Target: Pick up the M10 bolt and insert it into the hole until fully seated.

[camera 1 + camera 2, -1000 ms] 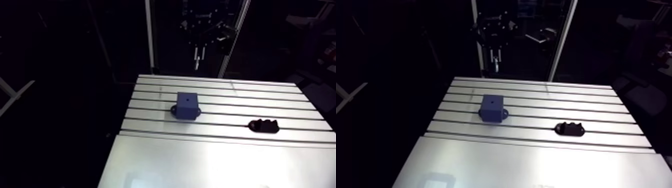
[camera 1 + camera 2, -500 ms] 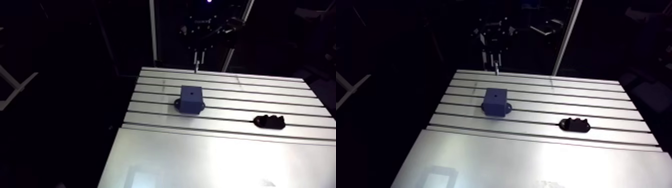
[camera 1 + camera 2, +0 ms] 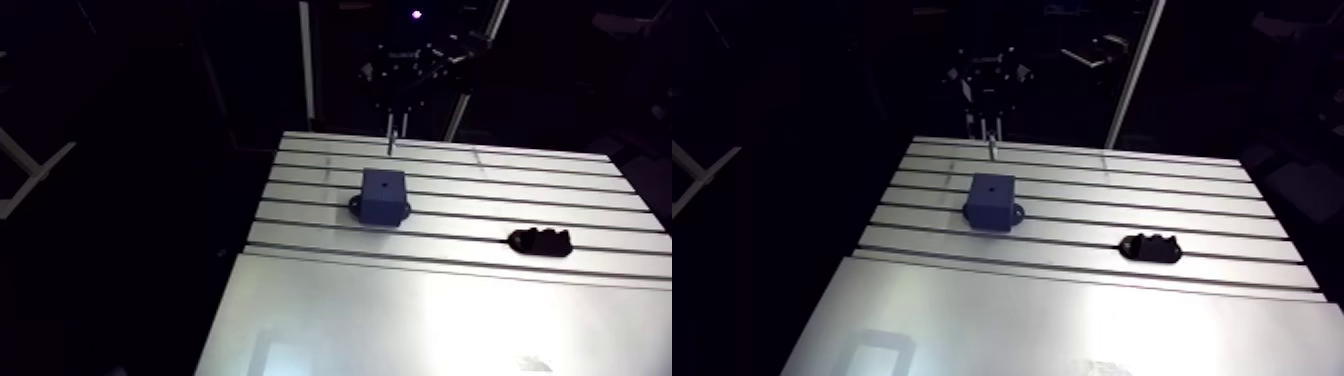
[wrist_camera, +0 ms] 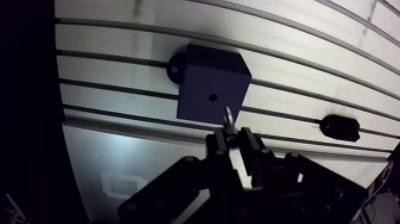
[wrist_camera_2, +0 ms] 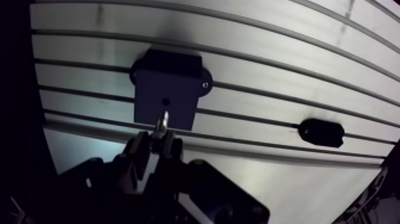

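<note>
My two dark fingers (image 4: 219, 146) are clenched on the one slim, silvery M10 bolt (image 4: 228, 117), which stands upright between them, in the air and short of the single matte blue block (image 4: 211, 80) with one small round hole (image 4: 212, 97) in its flat top. That block and one black, lumpy holder (image 4: 340, 127) sit well apart on the slotted aluminium worktop (image 4: 119, 71), beside one smooth, shiny plate (image 4: 101, 152).
</note>
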Tool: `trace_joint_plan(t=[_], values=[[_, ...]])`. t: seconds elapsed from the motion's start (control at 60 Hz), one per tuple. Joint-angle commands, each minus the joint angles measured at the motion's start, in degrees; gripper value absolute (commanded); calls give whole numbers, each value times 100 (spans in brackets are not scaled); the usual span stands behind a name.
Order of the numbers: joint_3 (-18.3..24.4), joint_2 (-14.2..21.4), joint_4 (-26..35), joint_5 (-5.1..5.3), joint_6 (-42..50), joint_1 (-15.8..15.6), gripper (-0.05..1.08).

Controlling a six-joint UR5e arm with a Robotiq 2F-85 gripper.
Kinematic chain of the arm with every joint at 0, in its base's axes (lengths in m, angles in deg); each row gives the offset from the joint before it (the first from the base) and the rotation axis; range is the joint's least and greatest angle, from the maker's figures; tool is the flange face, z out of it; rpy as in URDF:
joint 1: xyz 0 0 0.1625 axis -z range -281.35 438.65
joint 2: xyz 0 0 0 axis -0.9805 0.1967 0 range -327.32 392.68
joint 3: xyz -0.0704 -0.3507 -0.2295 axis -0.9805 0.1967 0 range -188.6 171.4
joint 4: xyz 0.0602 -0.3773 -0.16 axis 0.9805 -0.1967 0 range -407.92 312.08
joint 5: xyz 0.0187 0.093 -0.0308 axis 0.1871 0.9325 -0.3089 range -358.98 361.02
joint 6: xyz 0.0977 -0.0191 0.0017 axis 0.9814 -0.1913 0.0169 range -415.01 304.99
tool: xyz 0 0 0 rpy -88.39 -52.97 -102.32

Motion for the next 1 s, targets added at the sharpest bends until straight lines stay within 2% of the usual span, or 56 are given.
trace_joint_plan(t=[0.017,0.65,1.0], values=[[-84,-1,-96,22,-3,-5,108],[-270,-10,-211,-12,-2,-14,108],[-340,-45,-308,6,-2,-14,108]])
